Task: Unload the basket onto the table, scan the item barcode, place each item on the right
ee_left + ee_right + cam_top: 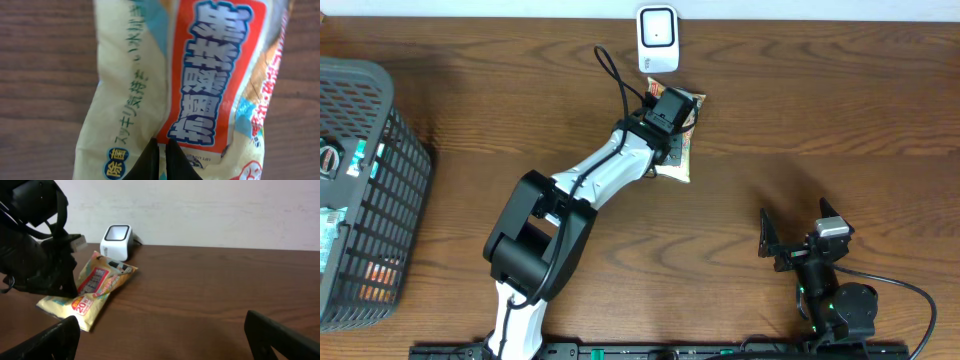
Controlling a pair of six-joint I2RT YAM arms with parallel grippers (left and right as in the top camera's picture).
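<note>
my left claw (161, 150) is pinched tight on the edge of the wet wipes packet (200, 75), with the fingers pressed together at the bottom middle of the wrist view. the packet sits on the wooden table (820, 100) in the upper middle of the overhead shot, just below the white scanner (657, 38). my right claw (160, 320) is spread wide with nothing in it, down in the lower right. a dark basket (370, 200) sits at the left edge.

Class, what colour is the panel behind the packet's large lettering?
Red, on the packet; the left wrist view shows it best.
</note>
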